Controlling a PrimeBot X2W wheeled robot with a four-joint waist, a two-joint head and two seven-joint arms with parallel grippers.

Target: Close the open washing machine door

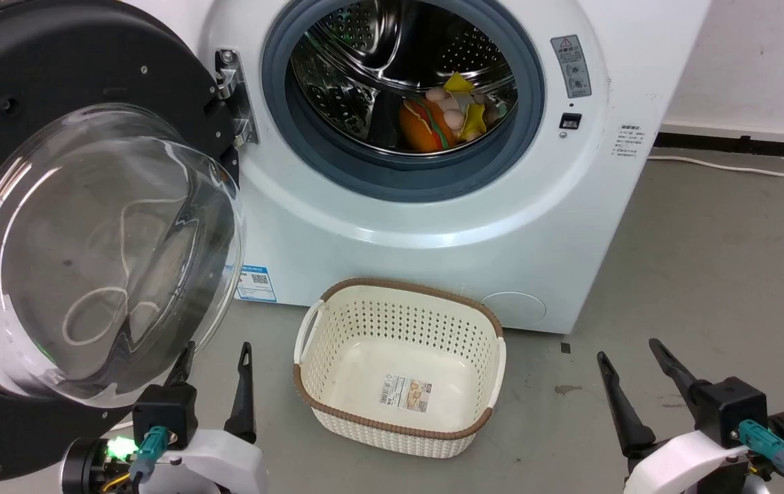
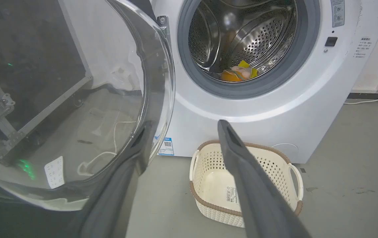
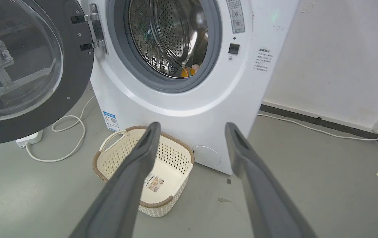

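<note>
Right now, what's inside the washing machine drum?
At the bottom of the drum lies an orange burger-like toy with yellow and pale pieces beside it. The grey gasket hides anything lying lower and nearer the front.

Left edge cuts washing machine door; blue label print too small.

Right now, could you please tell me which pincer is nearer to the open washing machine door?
Left. The left pincer sits by the lower glass edge of the washing machine door; the right pincer is well off to the right, past the basket.
</note>
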